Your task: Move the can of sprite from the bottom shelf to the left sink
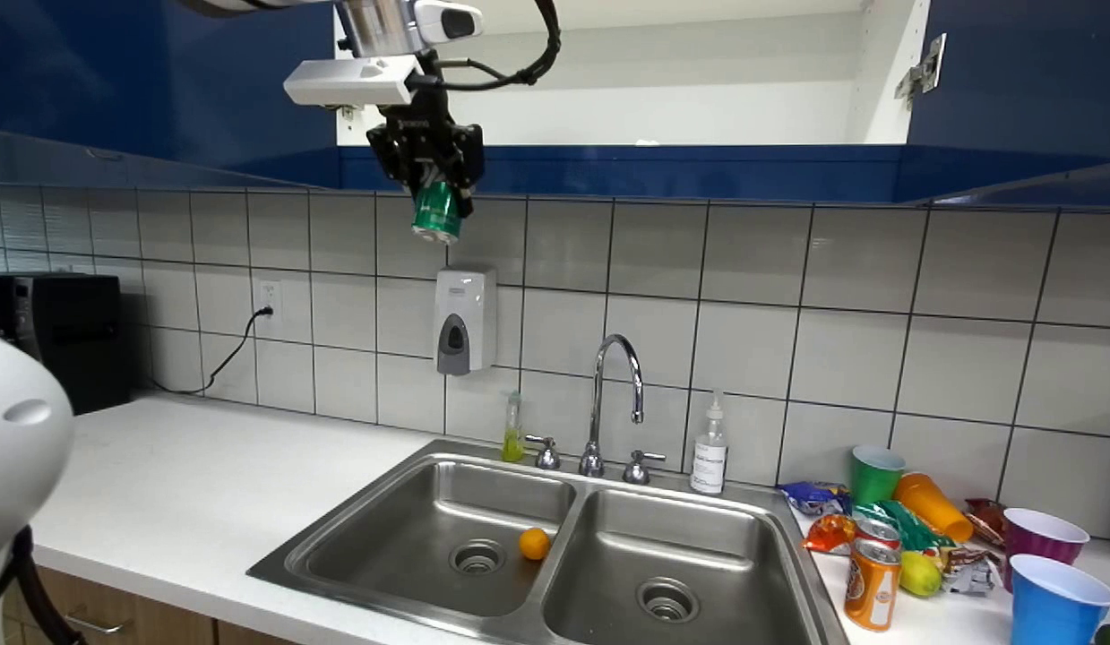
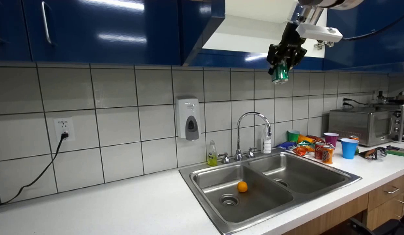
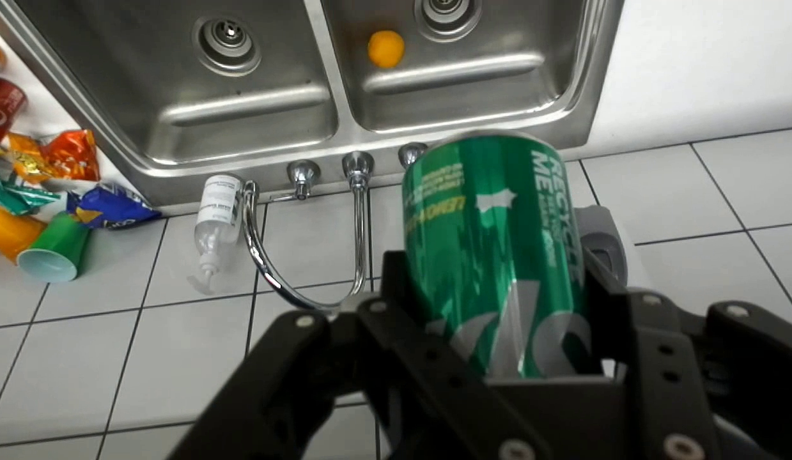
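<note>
The can of sprite (image 1: 436, 213), green with a silvery end, hangs in the air with my gripper (image 1: 441, 195) shut around its sides. In an exterior view the same can (image 2: 280, 76) shows below the black fingers, slightly tilted. Up close in the wrist view, the can (image 3: 491, 236) fills the space between both fingers, its free end toward the sinks. Well below lies the left sink (image 1: 393, 551), a steel basin with a small orange object (image 1: 534, 544) near its drain. The top of the bottom shelf is hidden behind the blue lower edge (image 1: 626, 168) of the cabinet.
The right basin (image 1: 698, 573) adjoins the left one. Behind them rise a curved faucet (image 1: 598, 403) and two soap bottles (image 1: 512, 430). A wall dispenser (image 1: 465, 313) hangs on the tiles. Cups, cans and wrappers (image 1: 828, 533) crowd the counter beside the right basin.
</note>
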Controlling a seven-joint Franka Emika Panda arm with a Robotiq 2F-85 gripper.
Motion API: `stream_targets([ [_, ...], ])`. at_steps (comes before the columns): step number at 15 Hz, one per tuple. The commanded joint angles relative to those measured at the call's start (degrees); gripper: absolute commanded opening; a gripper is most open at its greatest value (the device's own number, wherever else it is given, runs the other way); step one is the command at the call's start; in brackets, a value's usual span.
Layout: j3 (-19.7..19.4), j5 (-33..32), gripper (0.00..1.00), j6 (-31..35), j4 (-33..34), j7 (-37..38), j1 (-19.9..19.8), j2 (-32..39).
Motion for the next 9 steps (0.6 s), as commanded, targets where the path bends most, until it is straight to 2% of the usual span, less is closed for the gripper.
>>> stream_targets([
  [1,0.01,0.16,0.38,1.27,-4.19,-1.80,-0.48,-2.58],
  [9,-1.93,-0.29,0.38,10.57,-11.40,-5.45,-0.37,1.42],
])
